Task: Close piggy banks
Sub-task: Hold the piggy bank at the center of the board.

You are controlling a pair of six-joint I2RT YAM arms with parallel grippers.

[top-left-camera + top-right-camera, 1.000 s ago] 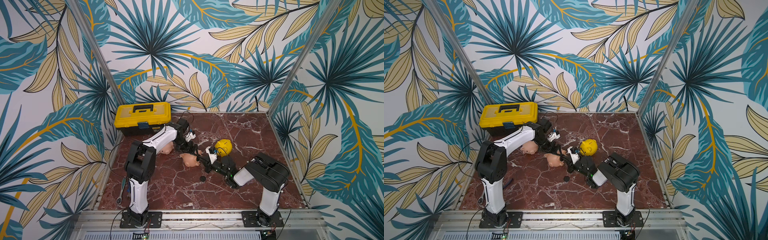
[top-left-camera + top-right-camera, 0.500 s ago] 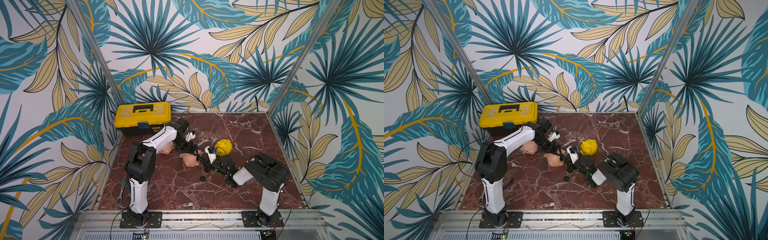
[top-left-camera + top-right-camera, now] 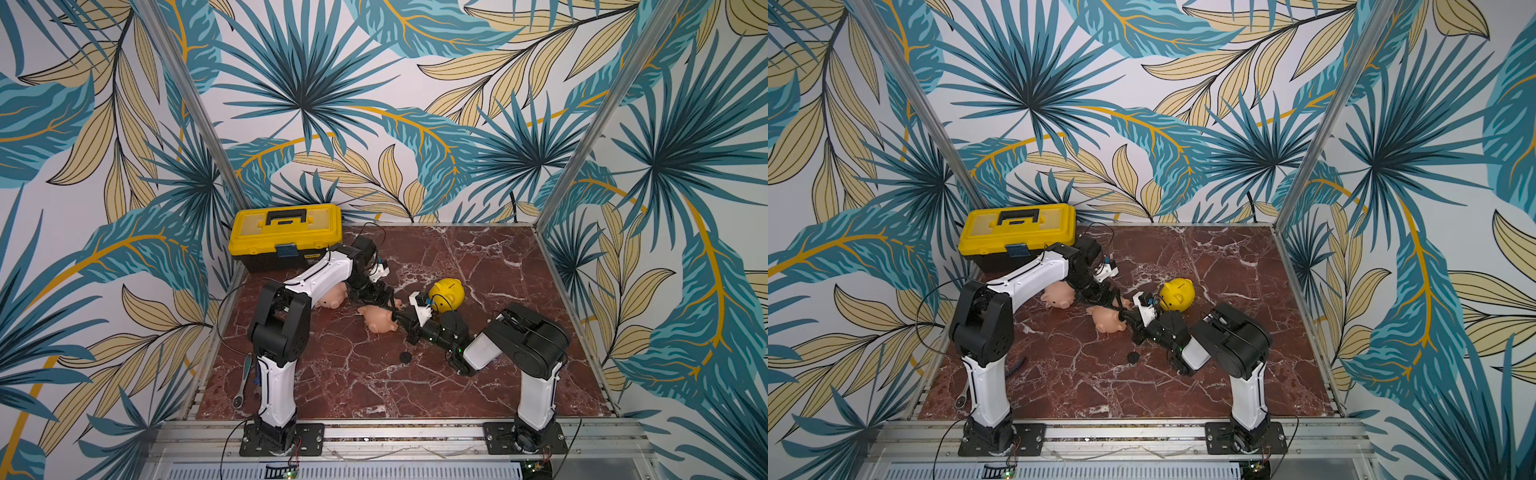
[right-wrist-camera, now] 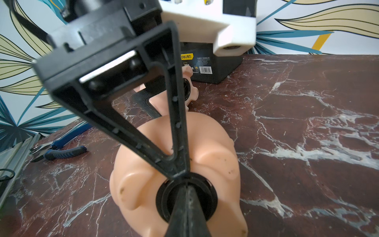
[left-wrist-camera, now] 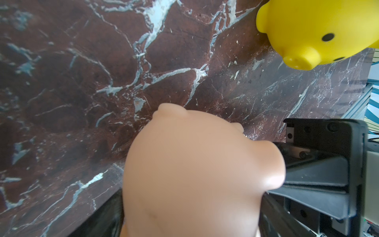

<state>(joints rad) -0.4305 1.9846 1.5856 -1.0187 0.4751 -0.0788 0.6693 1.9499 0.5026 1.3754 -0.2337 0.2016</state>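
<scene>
A peach piggy bank (image 3: 379,321) lies on its side mid-table. My left gripper (image 3: 383,305) is shut on it, and its body (image 5: 194,174) fills the space between the jaws in the left wrist view. A black round plug (image 4: 185,197) sits in the hole in its belly. My right gripper (image 4: 187,189) is shut, with its joined tips pressed onto that plug. A second pink piggy bank (image 3: 332,297) lies under the left arm, and a black plug shows in its belly (image 4: 187,90). The yellow piggy bank (image 3: 449,293) stands just behind the right wrist.
A yellow-and-black toolbox (image 3: 286,237) stands at the back left. A loose black plug disc (image 3: 405,356) lies in front of the held pig. A ratchet wrench (image 3: 243,382) and blue-handled pliers (image 4: 59,149) lie by the left edge.
</scene>
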